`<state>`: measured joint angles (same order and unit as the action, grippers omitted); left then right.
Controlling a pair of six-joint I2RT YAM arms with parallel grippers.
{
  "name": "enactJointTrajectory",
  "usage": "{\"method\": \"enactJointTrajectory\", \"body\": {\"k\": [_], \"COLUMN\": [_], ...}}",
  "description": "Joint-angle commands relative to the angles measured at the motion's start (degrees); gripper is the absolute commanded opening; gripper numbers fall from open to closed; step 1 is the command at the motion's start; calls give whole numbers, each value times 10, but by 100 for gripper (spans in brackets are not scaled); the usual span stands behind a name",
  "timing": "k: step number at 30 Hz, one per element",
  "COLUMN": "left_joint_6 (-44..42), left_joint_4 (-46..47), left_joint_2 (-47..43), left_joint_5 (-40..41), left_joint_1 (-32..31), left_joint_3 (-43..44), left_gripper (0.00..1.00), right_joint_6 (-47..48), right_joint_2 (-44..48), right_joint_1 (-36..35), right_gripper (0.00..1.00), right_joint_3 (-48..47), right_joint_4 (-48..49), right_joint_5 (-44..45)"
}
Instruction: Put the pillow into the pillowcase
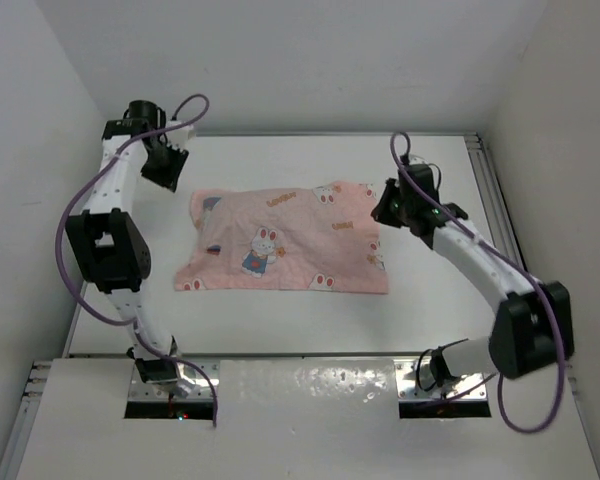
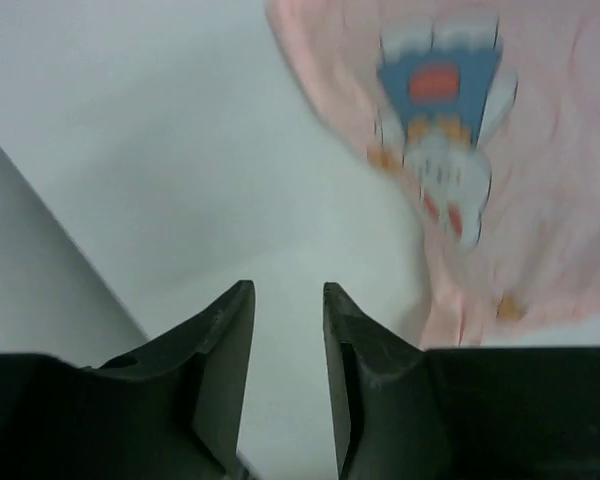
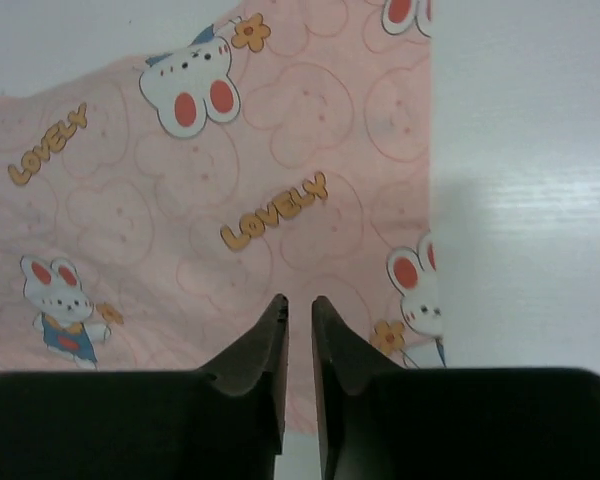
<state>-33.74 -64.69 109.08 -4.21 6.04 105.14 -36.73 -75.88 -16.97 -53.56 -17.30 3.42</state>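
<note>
**A:** What do we read at the left of the overhead view?

**B:** We see the black two-fingered left gripper (image 1: 166,168), raised over the white table (image 1: 280,320). It is just beyond the far left corner of the cloth. In its wrist view the fingers (image 2: 220,340) stand moderately spread. Only bare table shows between them, nothing is pinched, and the pink cloth lies off to their right.

**A:** And at the centre?

**B:** We note the thin pale-pink fabric pillowcase (image 1: 285,240), printed with cartoon rabbits. It lies flat on the table with its long side running left to right, between the two grippers. A narrow greyish sliver (image 1: 207,205) shows at its left end. We cannot tell whether this is the pillow.

**A:** And at the right?

**B:** We find the right gripper (image 1: 388,205) at the case's right edge, near its far corner. In its wrist view the fingers (image 3: 260,350) are parted by only a narrow slit and grip nothing. Printed cloth lies beneath them, and the case's straight edge runs just to their right. The tips do not touch the fabric.
</note>
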Motion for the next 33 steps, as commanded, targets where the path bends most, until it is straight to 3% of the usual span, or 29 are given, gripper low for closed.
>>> {"method": "enactJointTrajectory", "body": {"k": [1, 3, 5, 7, 10, 15, 18, 19, 21, 26, 31, 33], "left_joint_6": [75, 99, 133, 161, 185, 177, 158, 155, 155, 162, 189, 199], "left_joint_4": [63, 90, 98, 119, 171, 179, 170, 169, 178, 232, 267, 317], "left_joint_2": [94, 151, 201, 224, 242, 290, 319, 326, 345, 391, 436, 417], "left_joint_5": [-82, -98, -47, -10, 11, -38, -56, -58, -48, 1, 39, 56], "left_joint_1": [-6, -8, -9, -2, 10, 0, -8, -9, -9, -9, -9, -9], "left_joint_3": [45, 82, 123, 135, 122, 136, 136, 138, 146, 198, 308, 286], "left_gripper": [30, 31, 41, 52, 62, 64, 45, 24, 2, 0, 0, 0], "right_joint_6": [-12, -45, -71, -90, -119, -156, -191, -211, -227, -258, -253, -239], "right_joint_2": [-108, -179, -221, -269, -322, -401, -440, -447, -466, -502, -518, -517], "right_joint_1": [3, 4, 3, 2, 7, 11, 22, 25, 38, 58, 68, 69], "right_gripper": [13, 10, 10, 19, 20, 19, 16, 15, 12, 7, 6, 6], "right_joint_3": [-77, -118, -137, -155, -163, -194, -201, -202, -206, -246, -281, -287], "right_joint_4": [60, 89, 112, 125, 147, 136, 131, 131, 133, 118, 103, 98], "right_joint_5": [-28, -32, -47, -36, -9, 28, 38, 40, 42, 80, 104, 106]}}
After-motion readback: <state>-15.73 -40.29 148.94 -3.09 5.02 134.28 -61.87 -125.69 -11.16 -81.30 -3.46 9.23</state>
